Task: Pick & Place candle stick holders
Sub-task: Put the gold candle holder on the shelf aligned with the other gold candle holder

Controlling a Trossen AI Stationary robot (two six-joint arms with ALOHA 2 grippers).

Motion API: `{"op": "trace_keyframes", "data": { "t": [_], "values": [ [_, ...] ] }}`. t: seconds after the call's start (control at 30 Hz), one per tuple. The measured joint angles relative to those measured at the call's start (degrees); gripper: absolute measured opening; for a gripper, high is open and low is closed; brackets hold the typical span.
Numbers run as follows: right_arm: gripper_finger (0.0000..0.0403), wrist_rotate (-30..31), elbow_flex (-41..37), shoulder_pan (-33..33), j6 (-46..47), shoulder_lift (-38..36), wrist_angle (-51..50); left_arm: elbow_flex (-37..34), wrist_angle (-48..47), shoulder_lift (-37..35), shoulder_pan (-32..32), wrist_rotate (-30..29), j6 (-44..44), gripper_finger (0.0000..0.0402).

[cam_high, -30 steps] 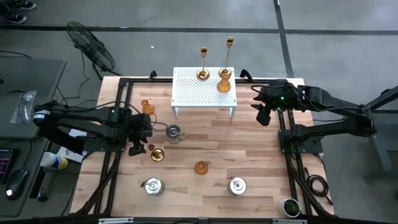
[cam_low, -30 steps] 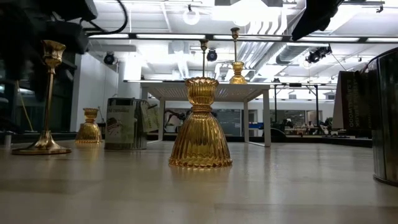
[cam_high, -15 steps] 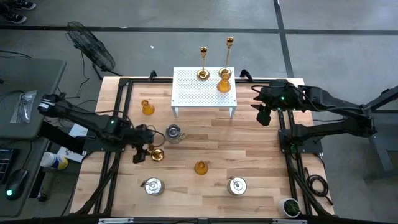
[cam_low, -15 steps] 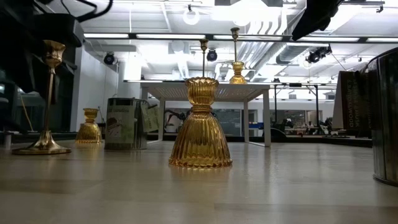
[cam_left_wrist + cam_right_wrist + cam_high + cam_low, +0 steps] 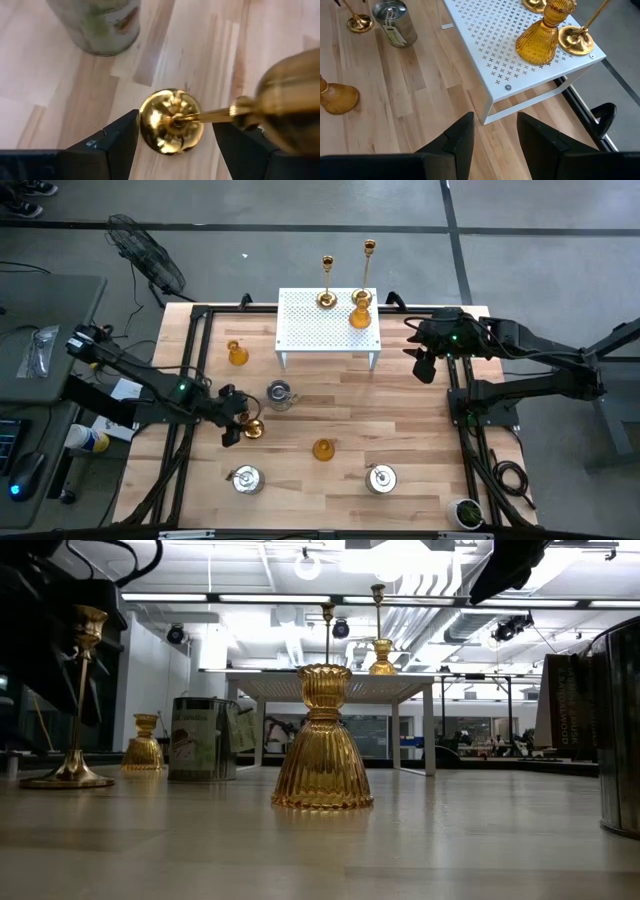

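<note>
A slender gold candlestick (image 5: 252,428) stands on its round base (image 5: 171,121) at the table's left. My left gripper (image 5: 232,430) is beside it, pointing down at a slant. It is open, one finger on each side of the thin stem (image 5: 207,116), and touches nothing. A silvery pot (image 5: 279,393) stands just beyond. An amber cup (image 5: 323,448) sits mid-table and another (image 5: 237,353) at the far left. Two more silvery pots (image 5: 246,478) (image 5: 380,477) stand near the front. My right gripper (image 5: 425,368) hangs open above the table's right side.
A white perforated rack (image 5: 328,330) stands at the far middle, with two gold candlesticks (image 5: 326,298) (image 5: 368,250) and an amber cup (image 5: 360,313) at its back right part. An amber cup stands on the wood between the rack and the front pots.
My left gripper has sunk and shifted a little toward the table's near and right edges, closing in on the gold candlestick. The arm behind it has swung toward the far left and the wrist has tipped further down. The candlestick has not moved.
</note>
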Motion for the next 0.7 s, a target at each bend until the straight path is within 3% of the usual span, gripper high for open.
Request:
{"op": "trace_keyframes", "data": {
  "t": [0.33,0.57,0.7],
  "values": [
    [0.014,0.2,0.0,0.0,0.0,0.0,0.0,0.0,2.1,0.0,-3.6,-8.0,-2.3,0.0243],
    [0.014,0.2,0.0,0.0,0.0,0.0,0.0,0.0,2.7,0.0,-3.5,-8.5,-2.5,0.0239],
    [0.014,0.2,0.0,0.0,0.0,0.0,0.0,0.0,2.7,0.0,-3.5,-8.5,-2.5,0.0212]
  ]
}}
